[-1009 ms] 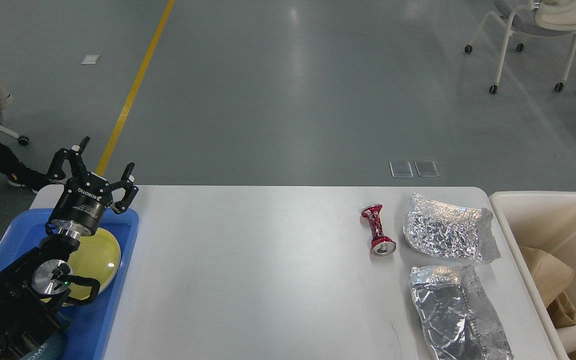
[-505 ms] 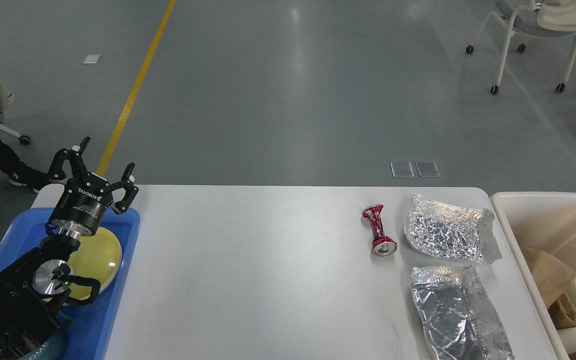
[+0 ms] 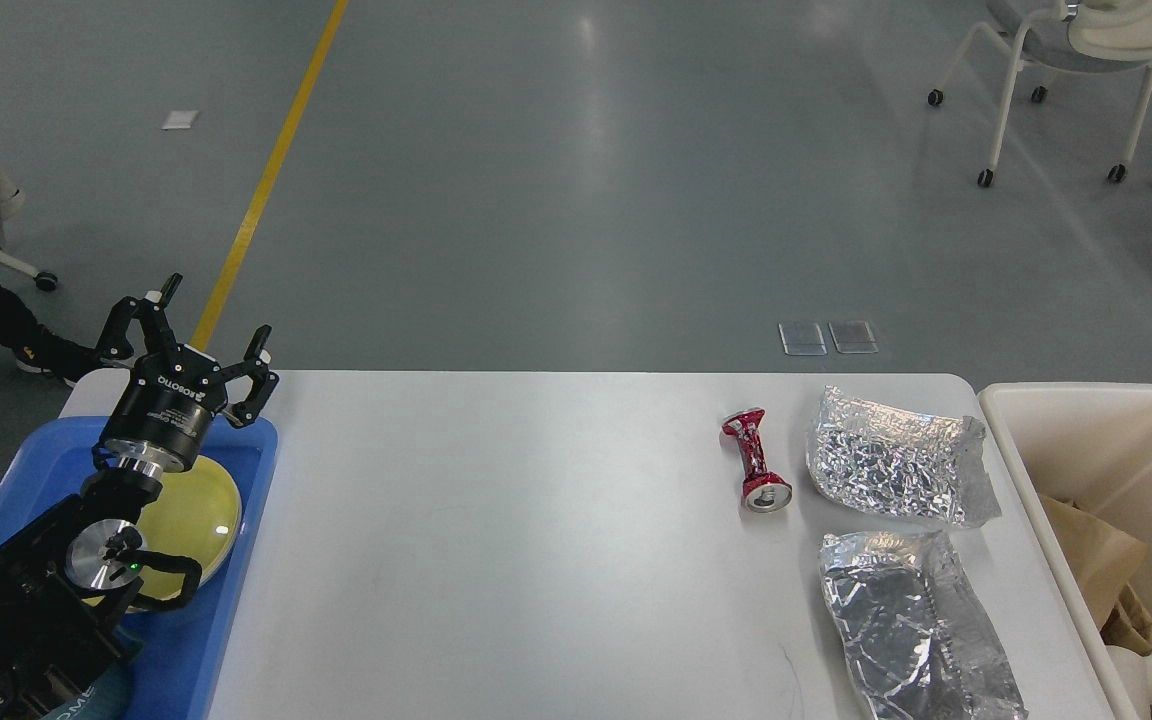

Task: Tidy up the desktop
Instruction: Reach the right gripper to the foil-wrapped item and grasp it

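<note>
A: The cup that showed in the bin (image 3: 1086, 420) at 3 o'clock has dropped lower down; my left pincer (image 3: 198, 335) has stayed spread wide, empty, over the tray (image 3: 236, 620) at 9.

B: Next step, I judge: the right arm, unseen, takes the can (image 3: 756, 461) or foil (image 3: 891, 457) off the desktop (image 3: 496, 540).

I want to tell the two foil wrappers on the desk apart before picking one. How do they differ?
The far foil wrapper lies wide, across the desk, level with the crushed red can; the near foil wrapper lies lengthwise, running towards the desk's front edge. The far one glitters brightly with fine crinkles; the near one looks duller and greyer, with longer folds. Both are crumpled, silver, and lie flat beside the cream bin.
</note>
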Controlling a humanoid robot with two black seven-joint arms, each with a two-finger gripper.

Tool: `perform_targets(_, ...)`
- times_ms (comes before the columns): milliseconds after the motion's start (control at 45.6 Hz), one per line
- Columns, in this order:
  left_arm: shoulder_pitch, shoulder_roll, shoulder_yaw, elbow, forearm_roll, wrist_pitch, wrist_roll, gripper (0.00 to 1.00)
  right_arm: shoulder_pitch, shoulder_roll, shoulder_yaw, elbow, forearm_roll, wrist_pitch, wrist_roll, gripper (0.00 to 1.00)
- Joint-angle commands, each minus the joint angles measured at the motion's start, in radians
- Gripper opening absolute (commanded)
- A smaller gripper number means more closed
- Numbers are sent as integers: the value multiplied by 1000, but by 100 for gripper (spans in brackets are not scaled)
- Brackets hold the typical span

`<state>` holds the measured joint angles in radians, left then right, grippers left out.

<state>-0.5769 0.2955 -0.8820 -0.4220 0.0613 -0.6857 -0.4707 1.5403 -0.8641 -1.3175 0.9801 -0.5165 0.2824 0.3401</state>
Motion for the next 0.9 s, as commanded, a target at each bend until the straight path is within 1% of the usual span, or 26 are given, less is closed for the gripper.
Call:
perform_targets(0,0,1,0,0,0,0,0,100,748,-3,-176,406,-60,266,-3,100)
perform_targets(44,0,1,0,0,0,0,0,100,913,17,-183,494,-59,393,-1,100)
perform_targets(88,0,-2,0,0,0,0,0,100,1047,31,-166,546,-60,524,-1,100)
perform_targets(132,0,-3,0,0,0,0,0,100,1141,37,-143,572,-59,619,-1,100)
perform_targets(154,0,-3,0,0,0,0,0,100,1168,37,-123,581,-59,648,-1,100)
perform_targets(197,0,1,0,0,0,2,0,100,1179,39,-85,594,-59,676,-3,100)
perform_targets(329,0,-2,0,0,0,0,0,100,1144,56,-68,589,-60,661,-10,100)
perform_targets(373,0,1,0,0,0,0,0,100,1098,51,-68,589,-60,629,-12,100)
perform_targets(417,0,1,0,0,0,0,0,100,1031,50,-68,589,-60,574,-13,100)
perform_targets(439,0,1,0,0,0,0,0,100,943,54,-74,589,-62,492,-13,100)
perform_targets(526,0,-2,0,0,0,0,0,100,728,71,-78,586,-62,275,-15,100)
perform_targets(570,0,1,0,0,0,0,0,100,619,100,-82,582,-60,168,-16,100)
perform_targets(702,0,-3,0,0,0,0,0,100,330,198,-78,574,-14,-109,-15,100)
perform_targets(790,0,-3,0,0,0,0,0,100,180,247,-63,572,74,-230,-16,100)
perform_targets(877,0,-2,0,0,0,0,0,100,68,289,-43,552,110,-296,-20,100)
